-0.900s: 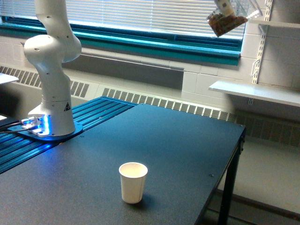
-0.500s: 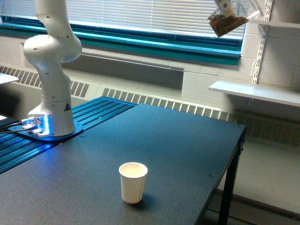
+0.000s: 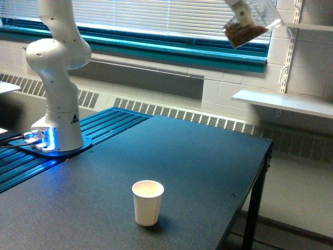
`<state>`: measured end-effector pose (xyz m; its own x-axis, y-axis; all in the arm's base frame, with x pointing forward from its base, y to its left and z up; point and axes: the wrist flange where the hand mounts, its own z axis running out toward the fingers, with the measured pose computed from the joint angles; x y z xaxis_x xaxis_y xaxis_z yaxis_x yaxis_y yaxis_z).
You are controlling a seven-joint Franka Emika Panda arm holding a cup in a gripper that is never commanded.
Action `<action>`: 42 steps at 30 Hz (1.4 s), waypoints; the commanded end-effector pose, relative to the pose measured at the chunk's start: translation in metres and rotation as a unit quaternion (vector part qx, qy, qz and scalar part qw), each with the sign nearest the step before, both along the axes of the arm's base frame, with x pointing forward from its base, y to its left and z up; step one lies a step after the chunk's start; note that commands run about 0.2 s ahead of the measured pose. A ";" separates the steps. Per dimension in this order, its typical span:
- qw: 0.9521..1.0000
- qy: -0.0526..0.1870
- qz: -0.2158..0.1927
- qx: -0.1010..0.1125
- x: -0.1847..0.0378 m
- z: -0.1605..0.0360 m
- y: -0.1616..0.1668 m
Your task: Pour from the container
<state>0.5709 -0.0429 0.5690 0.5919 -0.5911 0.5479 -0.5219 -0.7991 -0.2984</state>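
At the top of the exterior view I see the clear see-through tumbler-like cup (image 3: 252, 27) with brown chunky bits inside, held high and tilted in front of the window blinds. My pincer (image 3: 240, 9) is mostly cut off by the frame edge, so I cannot tell how its jaws stand. The small off-white paper cup (image 3: 147, 202) stands upright on the dark table (image 3: 197, 172), well apart from it.

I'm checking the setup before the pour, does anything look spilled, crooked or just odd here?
Nothing is spilled: the table looks clean and the paper cup stands upright. The odd part is the container: it hangs tilted at the frame's top, high up and well toward the exterior view's right of the cup, nowhere near above it. The pincer is mostly cropped out.
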 end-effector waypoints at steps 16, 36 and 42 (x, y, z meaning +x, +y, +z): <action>0.997 0.029 -0.072 0.001 -0.061 -0.042 -0.082; 0.991 0.089 -0.095 0.018 -0.117 -0.110 -0.114; 0.987 0.109 -0.113 0.029 -0.133 -0.132 -0.127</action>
